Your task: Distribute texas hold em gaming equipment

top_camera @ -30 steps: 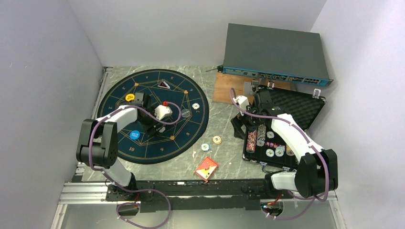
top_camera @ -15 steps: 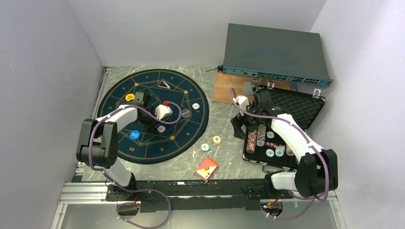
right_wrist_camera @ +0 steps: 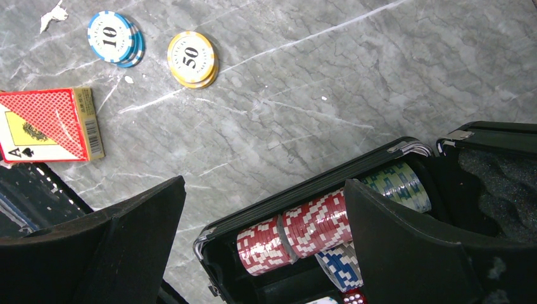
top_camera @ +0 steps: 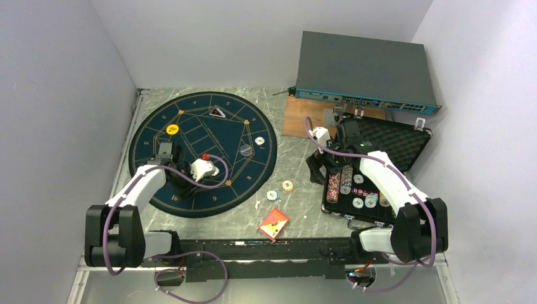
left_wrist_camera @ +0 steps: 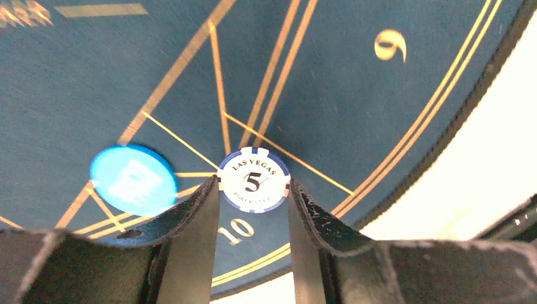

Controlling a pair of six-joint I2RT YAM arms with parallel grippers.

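The left gripper (left_wrist_camera: 253, 185) pinches the "5" chip (left_wrist_camera: 253, 180) by its edges between its fingertips, just beside the blue disc (left_wrist_camera: 133, 180) on the mat (left_wrist_camera: 392, 114).

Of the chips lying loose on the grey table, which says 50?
The yellow-rimmed chip. The blue-rimmed chip just beside it reads 10.
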